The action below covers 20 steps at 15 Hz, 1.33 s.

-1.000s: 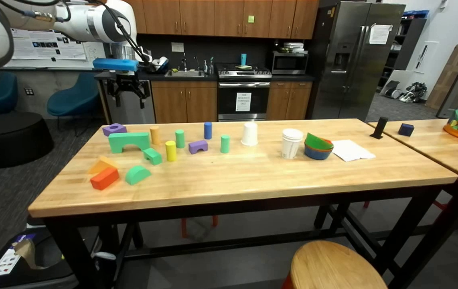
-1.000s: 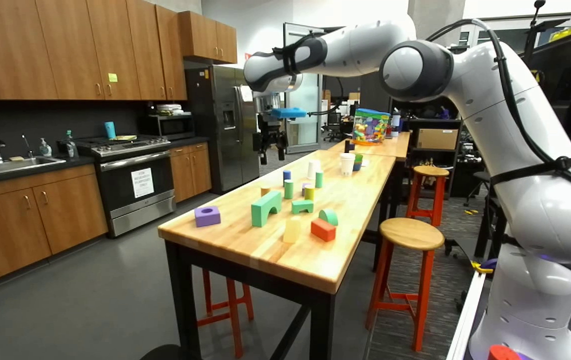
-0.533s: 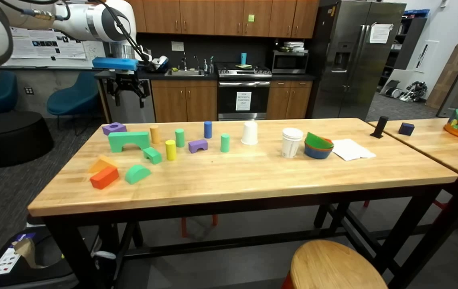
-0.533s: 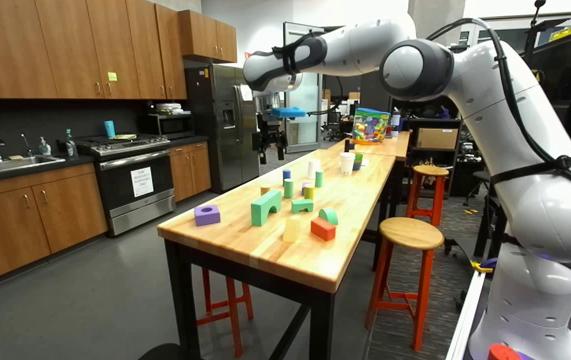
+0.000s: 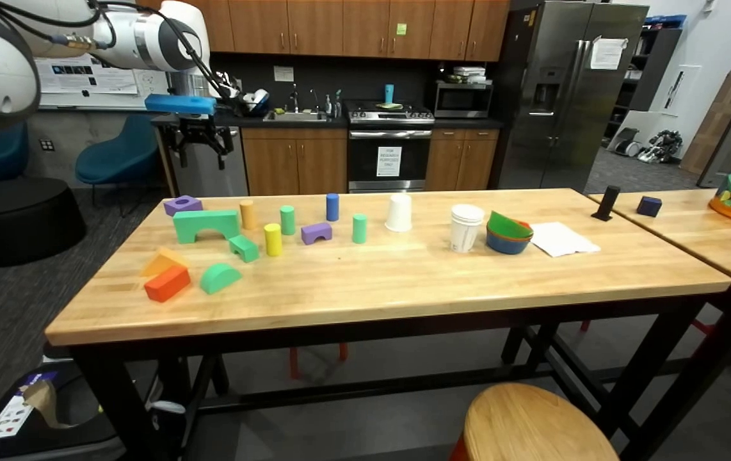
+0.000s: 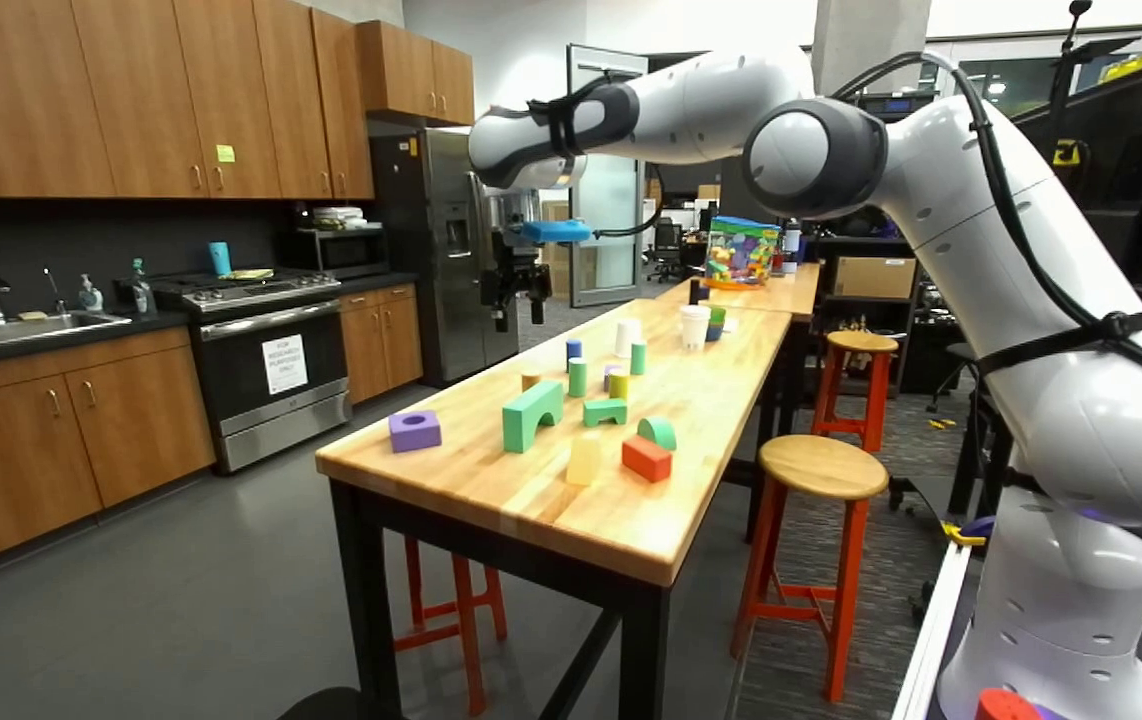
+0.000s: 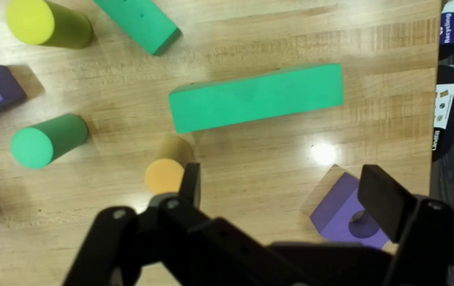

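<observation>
Gripper (image 7: 284, 190) hangs above the table (image 5: 391, 288), fingers spread wide, nothing between them, touching no block. Closest below it in the wrist view: an orange cylinder (image 7: 164, 174), upright, partly behind one finger, and a purple block (image 7: 339, 220) with a round hole, partly behind the other (overlap in that view only; both exterior views show the tips well above the tabletop). Likeliest fault, in my judgement: a straight descent at this spread could set one finger on the cylinder's top and tip it, and the other on the purple block. That block lies near the table's end, so a sideways shove might carry it over the edge. Just beside the cylinder, the green arch (image 7: 255, 97) stands on its two feet; a falling cylinder or a low sweep of the gripper could knock it. Farther out: a green cylinder (image 7: 48, 141), a small green bridge (image 7: 139, 24) and a yellow cylinder (image 7: 48, 24); the uprights are narrow, so a light brush might topple one and set it rolling. Well apart, in an exterior view: an upturned white cup (image 5: 398, 213), a second white cup (image 5: 465, 229) and nested bowls (image 5: 507, 243); low risk from here, I think, short of a wide swing at table height, which would most endanger the light-looking cups.
</observation>
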Each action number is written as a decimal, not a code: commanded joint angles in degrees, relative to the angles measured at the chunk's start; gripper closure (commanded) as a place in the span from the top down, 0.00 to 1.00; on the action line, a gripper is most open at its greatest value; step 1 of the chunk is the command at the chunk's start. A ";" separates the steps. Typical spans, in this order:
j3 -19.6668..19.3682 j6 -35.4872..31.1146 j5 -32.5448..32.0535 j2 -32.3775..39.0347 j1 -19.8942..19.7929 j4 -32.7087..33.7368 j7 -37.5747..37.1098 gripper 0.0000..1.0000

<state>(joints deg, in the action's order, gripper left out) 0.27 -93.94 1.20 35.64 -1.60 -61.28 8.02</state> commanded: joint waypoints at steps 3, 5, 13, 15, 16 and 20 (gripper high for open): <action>-0.17 1.17 -0.45 6.75 0.07 10.51 0.26 1.00; -0.43 1.67 -0.14 8.96 -0.47 13.42 -0.28 1.00; -1.79 3.03 0.01 14.19 -3.01 20.96 -0.38 1.00; -1.48 3.42 0.37 15.06 -3.31 22.26 -0.58 1.00; -1.42 3.49 0.48 15.46 -3.30 22.85 -0.80 1.00; -1.13 4.30 0.78 16.88 -3.04 24.66 -1.01 1.00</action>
<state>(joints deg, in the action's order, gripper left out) -1.06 -91.71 1.60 50.42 -4.74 -40.55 7.81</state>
